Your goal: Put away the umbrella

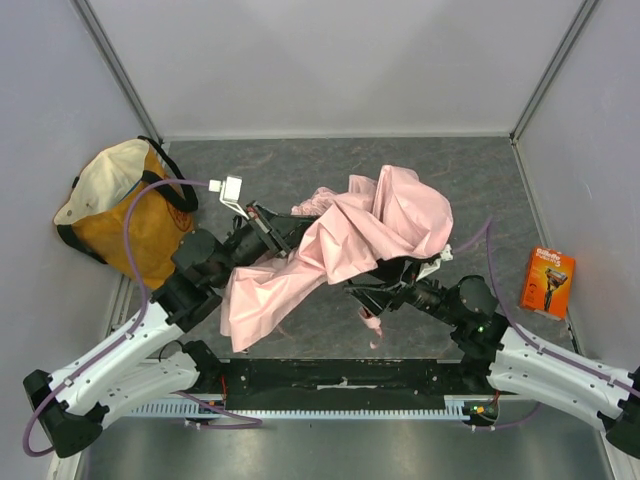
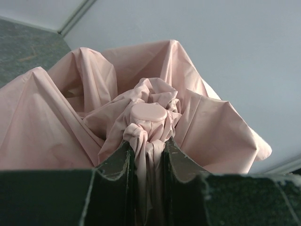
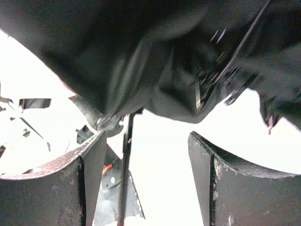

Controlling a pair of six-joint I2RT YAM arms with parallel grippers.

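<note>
Left wrist view, left gripper [image 2: 146,149] pinching umbrella [image 2: 70,117] fabric, right gripper [image 3: 146,141] spread apart

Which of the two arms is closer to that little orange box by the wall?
Right. The right arm lies just beside the orange box, not touching it; the left arm is on the far side of the umbrella, by the tote bag.
</note>
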